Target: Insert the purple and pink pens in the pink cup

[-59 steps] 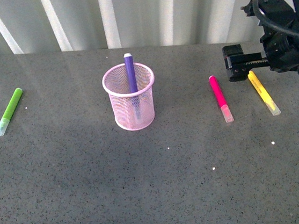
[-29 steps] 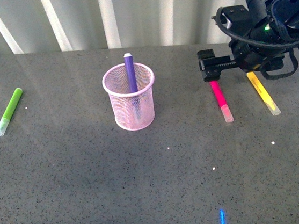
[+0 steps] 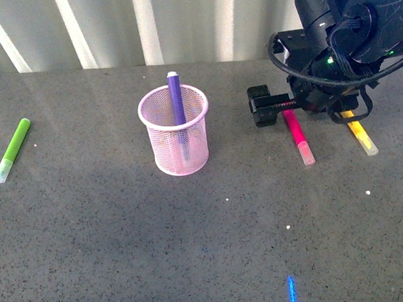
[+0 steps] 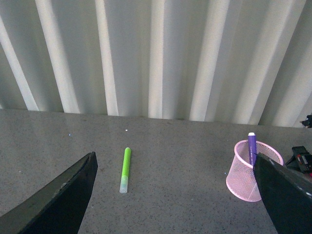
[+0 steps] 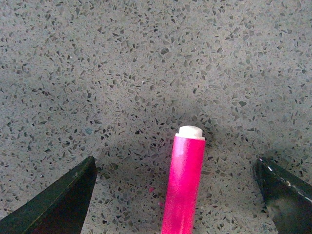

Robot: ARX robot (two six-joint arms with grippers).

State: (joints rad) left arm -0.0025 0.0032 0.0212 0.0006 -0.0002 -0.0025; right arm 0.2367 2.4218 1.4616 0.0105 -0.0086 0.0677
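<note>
Pink pen flat, cap toward robot; right fingers wide, empty, astride its far end.

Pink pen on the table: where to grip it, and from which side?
Grip the pink pen mid-barrel, from straight above, with the fingers across its width. It lies flat with bare table on both sides, and the yellow pen lies apart. The open right gripper is over its far end.
</note>
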